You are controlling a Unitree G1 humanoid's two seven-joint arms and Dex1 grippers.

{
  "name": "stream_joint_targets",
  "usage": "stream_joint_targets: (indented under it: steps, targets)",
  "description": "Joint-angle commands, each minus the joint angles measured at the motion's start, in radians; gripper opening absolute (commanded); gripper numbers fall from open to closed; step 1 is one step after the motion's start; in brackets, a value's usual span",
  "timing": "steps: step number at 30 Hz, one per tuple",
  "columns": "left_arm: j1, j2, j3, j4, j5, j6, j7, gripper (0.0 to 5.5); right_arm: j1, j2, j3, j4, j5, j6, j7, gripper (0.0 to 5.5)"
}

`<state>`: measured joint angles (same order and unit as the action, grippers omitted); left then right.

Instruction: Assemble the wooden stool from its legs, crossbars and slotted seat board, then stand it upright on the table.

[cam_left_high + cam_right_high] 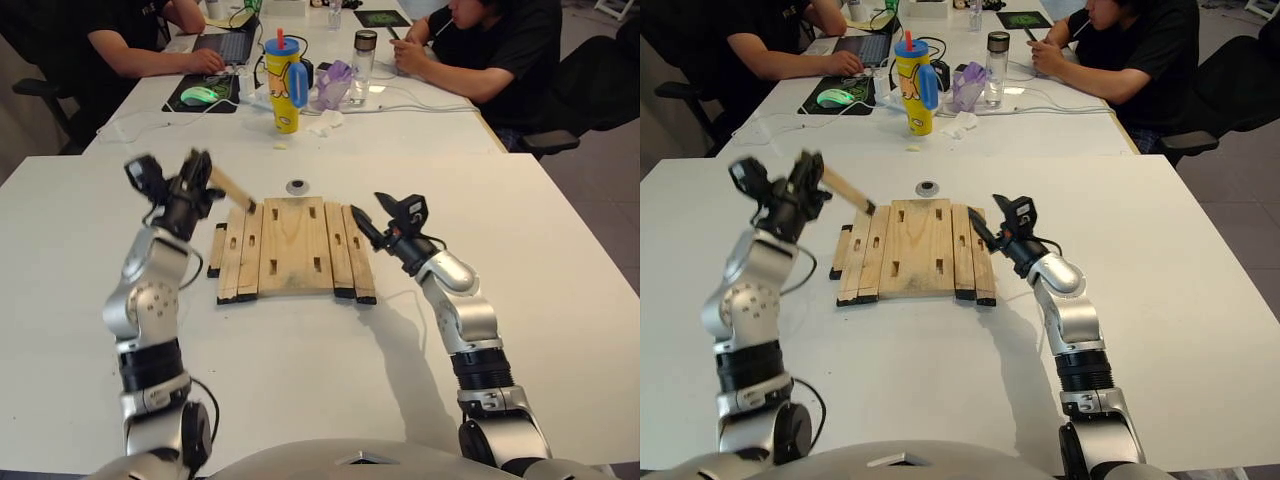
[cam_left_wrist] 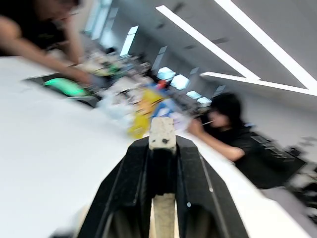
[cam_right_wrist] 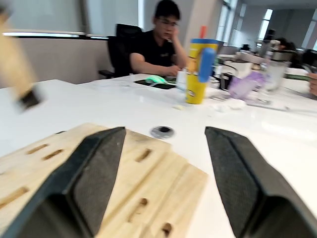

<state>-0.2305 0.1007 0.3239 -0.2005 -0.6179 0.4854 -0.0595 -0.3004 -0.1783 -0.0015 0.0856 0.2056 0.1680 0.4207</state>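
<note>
Looks barely begun. Grips one wooden bar in left end effector, raised at far left of flat-lying seat board; shows right end effector partly open, empty. Leaves all joining undone.

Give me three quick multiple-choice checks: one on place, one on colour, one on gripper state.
1. Where is the right gripper?
A. over the boards' right edge
B. over their left edge
C. over their middle

2. What colour is the cup's body?
A. red
B. yellow
C. green

3. The left gripper is:
A. open and empty
B. shut on a stick
C. shut and empty

Answers:
1 A: its tips are above the rightmost plank.
2 B: the body is yellow, the handle blue.
3 B: the stick is clamped between its fingers, raised in the air.
</note>
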Motion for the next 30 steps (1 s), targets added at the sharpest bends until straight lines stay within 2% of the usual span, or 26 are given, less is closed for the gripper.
stream_joint_targets:
  steps: [1, 16, 30]
  targets:
    - [0.009, -0.053, -0.025, 0.031, 0.040, -0.058, 0.026, 0.43, -0.031, 0.026, -0.023, 0.008, 0.027, 0.052, -0.036, 2.96]
    - [-0.072, -0.074, -0.002, 0.250, 0.078, -0.200, 0.013, 0.43, -0.039, 0.043, -0.003, -0.010, 0.035, 0.104, 0.002, 2.96]
    - [-0.088, -0.056, -0.031, 0.310, 0.145, -0.206, 0.026, 0.43, -0.042, 0.053, 0.008, -0.017, 0.038, 0.103, -0.009, 2.96]
